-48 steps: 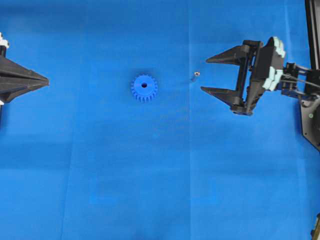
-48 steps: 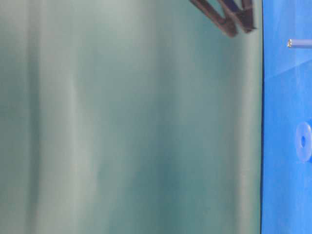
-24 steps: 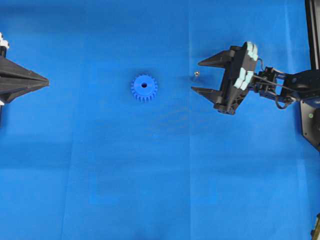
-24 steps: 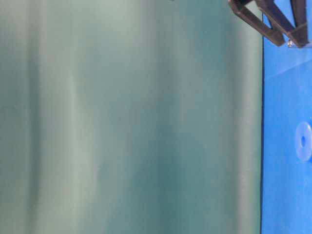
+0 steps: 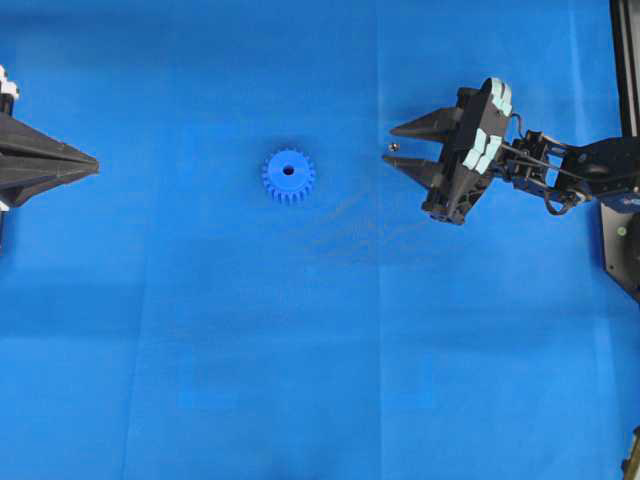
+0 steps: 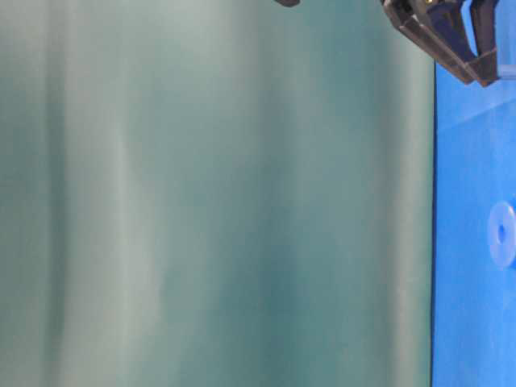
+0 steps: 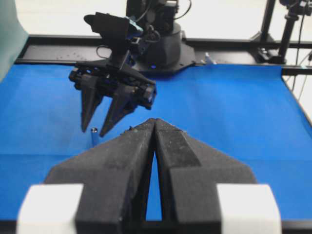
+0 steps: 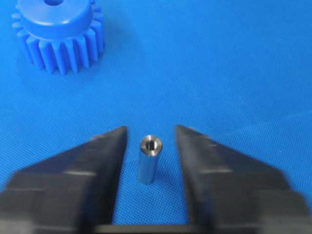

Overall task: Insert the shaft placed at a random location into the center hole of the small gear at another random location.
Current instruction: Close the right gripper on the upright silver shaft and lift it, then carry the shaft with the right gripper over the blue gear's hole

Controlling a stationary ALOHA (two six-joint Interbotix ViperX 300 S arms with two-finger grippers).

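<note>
The shaft [image 8: 149,158], a short silvery pin with a hollow top, stands upright on the blue mat. My right gripper [image 8: 151,129] straddles it, open, with a narrow gap of mat showing on each side of the pin. From overhead the shaft [image 5: 392,148] is a small dot between the right gripper's [image 5: 389,147] fingertips. The small gear [image 5: 289,176] lies flat to the left of it, its center hole [image 5: 289,170] facing up and unobstructed. At the mat's left edge my left gripper [image 5: 92,160] is shut on nothing, tips touching.
The blue mat [image 5: 320,350] covers the table. The right arm's black base [image 7: 161,44] and a black frame rail [image 7: 234,46] run along the far side in the left wrist view. A green backdrop [image 6: 218,193] fills the table-level view.
The right gripper has moved left and down until its fingers stand on either side of the shaft, and the jaws have narrowed a good deal. The left gripper and the gear have not moved.
</note>
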